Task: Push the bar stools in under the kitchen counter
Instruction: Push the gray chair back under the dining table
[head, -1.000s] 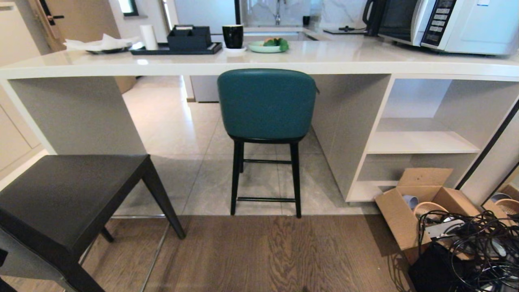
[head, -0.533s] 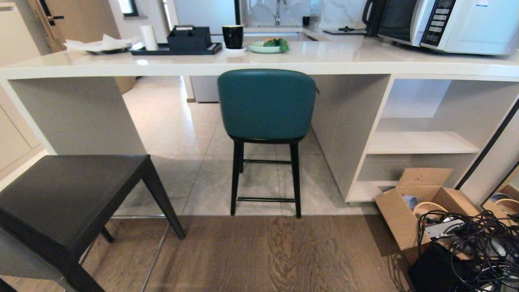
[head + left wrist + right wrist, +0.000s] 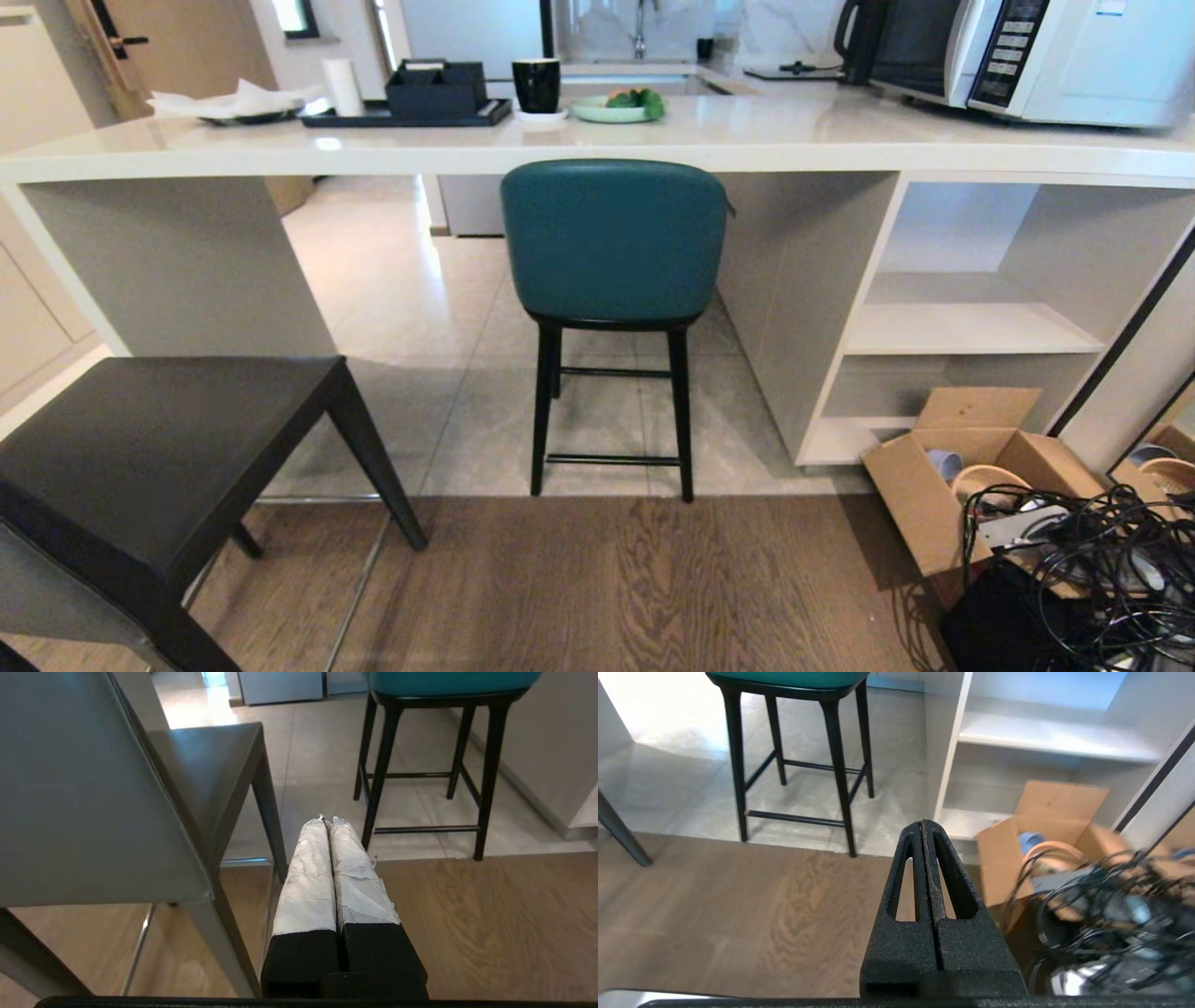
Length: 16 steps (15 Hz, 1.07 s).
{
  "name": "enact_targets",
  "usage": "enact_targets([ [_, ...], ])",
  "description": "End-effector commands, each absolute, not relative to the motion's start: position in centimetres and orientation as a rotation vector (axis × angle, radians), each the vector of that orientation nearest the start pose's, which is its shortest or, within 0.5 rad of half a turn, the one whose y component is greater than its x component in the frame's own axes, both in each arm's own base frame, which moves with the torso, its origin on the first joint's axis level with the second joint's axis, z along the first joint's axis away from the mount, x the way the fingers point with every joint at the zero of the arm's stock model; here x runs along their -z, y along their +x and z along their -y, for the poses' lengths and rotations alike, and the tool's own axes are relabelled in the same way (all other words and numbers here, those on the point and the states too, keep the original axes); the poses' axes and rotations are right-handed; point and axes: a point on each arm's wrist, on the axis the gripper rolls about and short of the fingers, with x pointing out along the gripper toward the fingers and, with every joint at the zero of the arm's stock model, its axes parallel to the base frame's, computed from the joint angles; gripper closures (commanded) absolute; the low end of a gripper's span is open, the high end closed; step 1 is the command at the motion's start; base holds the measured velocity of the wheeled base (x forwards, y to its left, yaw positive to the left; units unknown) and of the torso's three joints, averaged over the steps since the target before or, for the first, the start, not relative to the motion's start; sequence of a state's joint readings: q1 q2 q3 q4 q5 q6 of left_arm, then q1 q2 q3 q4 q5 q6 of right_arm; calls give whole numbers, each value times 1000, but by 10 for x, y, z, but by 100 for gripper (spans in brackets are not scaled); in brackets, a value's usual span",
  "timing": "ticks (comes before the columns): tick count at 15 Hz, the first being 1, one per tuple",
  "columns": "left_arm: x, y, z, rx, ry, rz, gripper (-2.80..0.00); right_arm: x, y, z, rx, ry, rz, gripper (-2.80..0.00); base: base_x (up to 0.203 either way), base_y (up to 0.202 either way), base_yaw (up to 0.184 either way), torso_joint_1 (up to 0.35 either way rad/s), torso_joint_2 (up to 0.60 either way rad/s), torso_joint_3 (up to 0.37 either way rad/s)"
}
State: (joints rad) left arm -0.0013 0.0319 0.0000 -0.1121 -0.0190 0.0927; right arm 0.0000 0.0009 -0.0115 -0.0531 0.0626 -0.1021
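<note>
teal stool [image 3: 613, 243] under counter [image 3: 597, 140] | grey stool [image 3: 149, 448] out | both grippers closed, empty

Ahead of me the teal stool [image 3: 613, 243] stands tucked under the white counter [image 3: 653, 140], its back toward me. The dark grey stool [image 3: 159, 467] sits out on the wood floor to my left. A cardboard box [image 3: 952, 485] with tangled cables [image 3: 1092, 569] lies at right.

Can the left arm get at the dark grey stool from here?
Probably yes: the left gripper, shut, sits right beside the dark grey stool, nothing between them.
</note>
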Motion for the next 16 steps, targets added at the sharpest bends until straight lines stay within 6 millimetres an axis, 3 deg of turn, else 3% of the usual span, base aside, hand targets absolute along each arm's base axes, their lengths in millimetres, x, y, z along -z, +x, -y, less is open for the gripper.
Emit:
enact_targets([
  [1, -75, -20, 0, 16, 90, 70, 0, -80, -23, -1, -53, -93, 50, 0, 0, 0, 0, 0, 0, 0],
  [16, -76, -20, 0, 15, 59, 71, 0, -74, -23, -1, -25, -121, -6, 0, 0, 0, 0, 0, 0, 0],
])
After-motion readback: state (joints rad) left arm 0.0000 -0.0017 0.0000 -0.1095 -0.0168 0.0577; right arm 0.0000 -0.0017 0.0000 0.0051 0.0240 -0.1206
